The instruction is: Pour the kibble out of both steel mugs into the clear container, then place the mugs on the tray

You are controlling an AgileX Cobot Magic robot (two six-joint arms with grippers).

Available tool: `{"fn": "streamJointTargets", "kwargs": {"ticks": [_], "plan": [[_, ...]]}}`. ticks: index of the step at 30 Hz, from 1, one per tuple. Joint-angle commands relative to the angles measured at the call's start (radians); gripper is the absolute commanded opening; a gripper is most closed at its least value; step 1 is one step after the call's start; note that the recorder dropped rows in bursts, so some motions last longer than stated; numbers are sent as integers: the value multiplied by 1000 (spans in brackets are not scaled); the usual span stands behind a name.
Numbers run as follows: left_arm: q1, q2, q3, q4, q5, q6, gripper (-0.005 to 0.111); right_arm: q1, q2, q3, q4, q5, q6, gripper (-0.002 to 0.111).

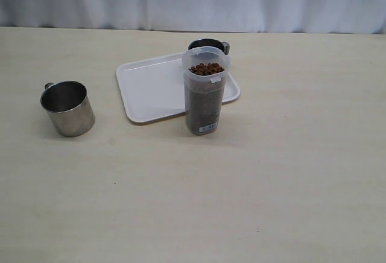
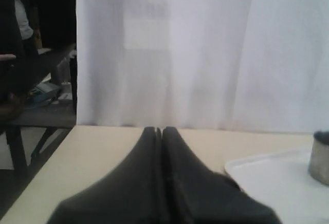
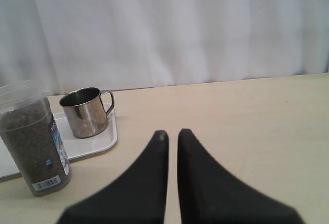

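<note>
The clear container, filled with kibble nearly to its rim, is seen on the table just beside the tray. The first steel mug is set well apart on the table. The second steel mug is placed on the tray and is largely hidden behind the container in the exterior view. The left gripper and right gripper are seen drawn together, with nothing clamped.

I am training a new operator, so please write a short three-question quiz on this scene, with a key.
1. True or false: the left mug and the back mug both stand on the tray.
2. Where is the kibble? A) in the clear container B) in the left mug C) on the tray
3. Fill in: the left gripper and the right gripper are both ____.
Key: 1 false (left mug is on the table); 2 A; 3 shut.
</note>
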Motion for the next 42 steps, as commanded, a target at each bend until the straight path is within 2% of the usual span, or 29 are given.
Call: {"fn": "streamJointTargets", "kwargs": {"ticks": [1, 6, 8, 10, 12, 16, 22, 26, 31, 34, 36, 38, 40, 42], "plan": [[-4, -3, 3, -76, -86, -134, 0, 3, -3, 4, 3, 6, 3, 5], [-4, -3, 3, -74, -106, -172, 0, 3, -3, 4, 3, 6, 3, 5], [-4, -3, 3, -51, -60, -169, 0, 3, -3, 4, 3, 6, 3, 5], [-4, 52, 3, -23, 10, -133, 0, 3, -3, 4, 3, 6, 3, 5], [-6, 125, 3, -23, 23, -132, 0, 3, -3, 4, 3, 6, 3, 5], [-34, 320, 3, -28, -60, -142, 0, 3, -3, 4, 3, 6, 3, 5], [-130, 682, 3, -25, -247, -142, 0, 3, -3, 4, 3, 6, 3, 5], [-203, 911, 3, 66, -392, -147, 0, 3, -3, 4, 3, 6, 3, 5], [-222, 1238, -36, 315, -575, -172, 0, 3, -3, 4, 3, 6, 3, 5], [-222, 1374, -61, 280, -656, -166, 1, 3, -3, 4, 3, 6, 3, 5], [-222, 1492, -69, 316, -798, -139, 11, 3, -3, 4, 3, 6, 3, 5], [-222, 1610, -69, 334, -939, -116, 28, 3, -3, 4, 3, 6, 3, 5], [-222, 1744, -69, 334, -1110, -86, 55, 3, -3, 4, 3, 6, 3, 5], [-222, 1813, -69, 329, -1231, -48, 65, 3, -3, 4, 3, 6, 3, 5]]}}
